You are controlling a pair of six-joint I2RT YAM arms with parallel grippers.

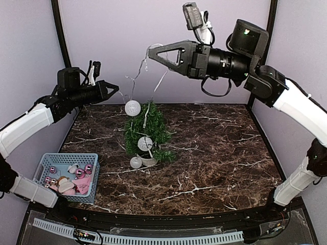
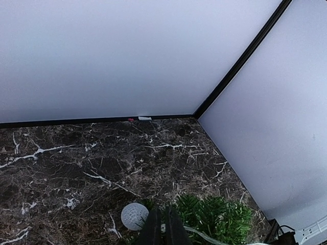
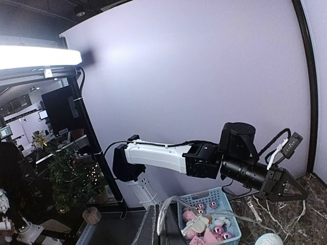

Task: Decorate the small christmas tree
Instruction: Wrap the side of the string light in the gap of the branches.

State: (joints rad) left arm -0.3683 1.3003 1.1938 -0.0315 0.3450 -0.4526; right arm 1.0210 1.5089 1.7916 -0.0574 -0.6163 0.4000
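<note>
The left tool (image 1: pixel 116 93) is closed tight, its tips pinching the clear cord of a garland (image 1: pixel 132 107) strung with white balls. The right tool (image 1: pixel 150 52), raised higher and well out from the back wall, is likewise shut on the other end of that cord. Between them the cord sags down onto the small christmas tree (image 1: pixel 145 130). One ball hangs at the tree's top, another lies in the branches, and a third rests beside the white pot (image 1: pixel 149 160). The tree stands on the counter (image 1: pixel 219 148) left of its middle, nearer the far edge than the near one. The left wrist view shows the closed fingers (image 2: pixel 163 229) just above a ball and the green needles. The counter is dark brown marble-patterned with white veins. A light blue basket (image 1: pixel 51 162) sits at its near left corner holding pink baubles (image 1: pixel 80 173) and pale trinkets. A white perforated strip (image 1: pixel 153 237) runs along the near edge. Plain pale lilac walls (image 1: pixel 102 30) enclose the counter, joined by black posts. In the right wrist view, the room past the left wall has a bright ceiling light (image 3: pixel 36 56), a dark monitor and a second, lit tree (image 3: pixel 71 178). A small green sign there is too small to read.
</note>
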